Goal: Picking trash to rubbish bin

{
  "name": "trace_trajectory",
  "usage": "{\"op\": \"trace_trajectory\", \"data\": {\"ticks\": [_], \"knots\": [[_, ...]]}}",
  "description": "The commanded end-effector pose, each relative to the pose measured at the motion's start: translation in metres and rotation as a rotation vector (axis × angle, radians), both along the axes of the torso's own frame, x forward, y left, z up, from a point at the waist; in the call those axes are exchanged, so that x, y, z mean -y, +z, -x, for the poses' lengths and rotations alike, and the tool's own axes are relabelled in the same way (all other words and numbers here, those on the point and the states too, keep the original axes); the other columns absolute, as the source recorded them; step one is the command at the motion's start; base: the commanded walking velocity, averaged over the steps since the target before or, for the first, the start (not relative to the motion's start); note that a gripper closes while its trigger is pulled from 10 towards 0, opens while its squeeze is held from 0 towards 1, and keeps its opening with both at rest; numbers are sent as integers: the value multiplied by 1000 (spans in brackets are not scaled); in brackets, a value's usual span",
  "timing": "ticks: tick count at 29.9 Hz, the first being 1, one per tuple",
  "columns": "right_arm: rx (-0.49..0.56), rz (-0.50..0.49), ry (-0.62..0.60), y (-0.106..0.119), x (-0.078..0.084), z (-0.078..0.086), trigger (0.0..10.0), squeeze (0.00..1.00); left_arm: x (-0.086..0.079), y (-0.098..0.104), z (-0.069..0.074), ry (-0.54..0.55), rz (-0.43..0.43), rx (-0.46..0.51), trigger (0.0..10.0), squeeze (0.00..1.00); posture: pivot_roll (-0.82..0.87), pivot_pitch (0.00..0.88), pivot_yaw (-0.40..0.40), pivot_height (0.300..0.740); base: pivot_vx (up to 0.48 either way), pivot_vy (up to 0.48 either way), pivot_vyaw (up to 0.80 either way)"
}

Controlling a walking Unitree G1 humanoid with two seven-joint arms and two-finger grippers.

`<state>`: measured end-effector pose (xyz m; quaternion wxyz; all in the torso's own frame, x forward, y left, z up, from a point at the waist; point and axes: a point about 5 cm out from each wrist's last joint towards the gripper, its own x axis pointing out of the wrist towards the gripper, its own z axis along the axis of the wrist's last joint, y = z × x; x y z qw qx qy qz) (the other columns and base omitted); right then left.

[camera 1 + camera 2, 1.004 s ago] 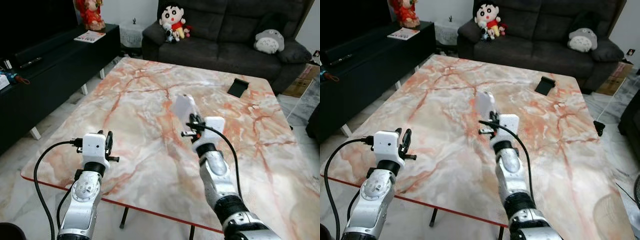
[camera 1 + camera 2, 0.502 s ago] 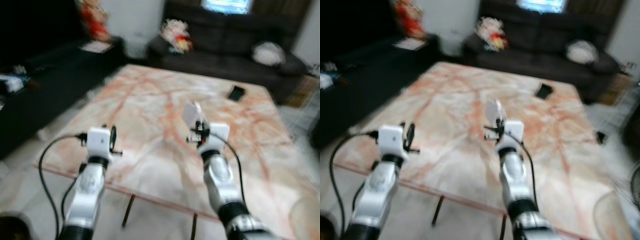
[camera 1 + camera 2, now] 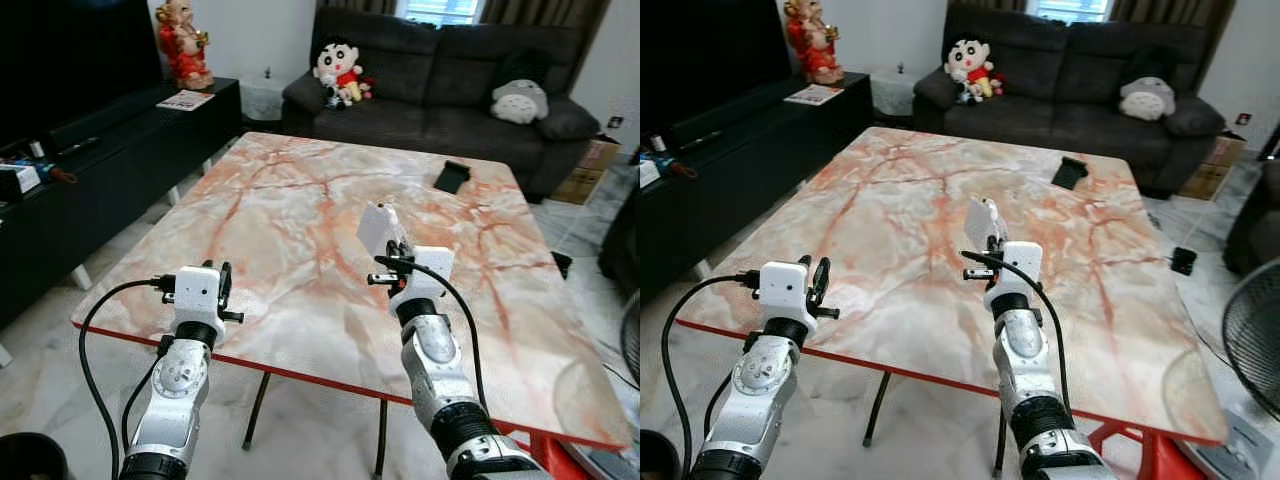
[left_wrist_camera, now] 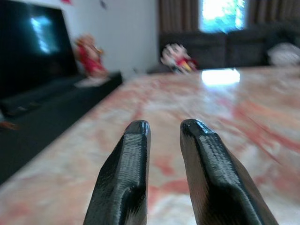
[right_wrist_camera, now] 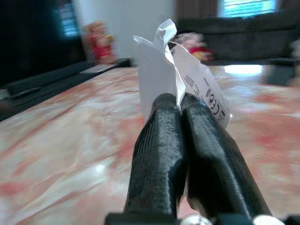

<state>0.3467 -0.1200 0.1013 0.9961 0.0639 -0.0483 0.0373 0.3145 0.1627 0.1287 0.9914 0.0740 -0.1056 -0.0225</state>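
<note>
Marble-patterned pink table (image 3: 300, 210) at frame centre — right gripper (image 5: 180, 105) pinches crumpled white paper scrap (image 5: 176, 70); keep pinch firm, carry level. Left gripper (image 4: 164, 129) slightly parted, empty.

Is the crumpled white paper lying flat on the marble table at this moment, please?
No: the right gripper is shut on the crumpled white paper, holding it up above the marble table.

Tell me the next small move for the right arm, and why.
Probably carry the paper off the table toward a bin: the right tool is shut on it, held above the marble. The left tool holds nothing.
</note>
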Motion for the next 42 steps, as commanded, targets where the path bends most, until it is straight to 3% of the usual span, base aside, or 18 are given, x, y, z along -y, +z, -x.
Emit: {"op": "trace_trajectory", "data": {"ticks": [1,13,34,42], "knots": [[-33,-7,-6,-8,-1,4,10000,0,-3,-11,2,2,2,-45,10000,0,18,0,-7,740,0,0,0],[-52,-22,-43,-13,4,5,10000,0,-3,-13,-1,-13,-3,-57,10000,0,20,0,2,740,0,0,0],[-66,-46,-49,-15,-3,4,10000,0,1,-11,-10,-36,-11,-53,10000,0,20,0,13,740,0,0,0],[-77,-37,-20,-18,-6,5,10000,0,1,-15,-5,-27,5,-58,10000,0,29,0,-12,740,0,0,0]]}}
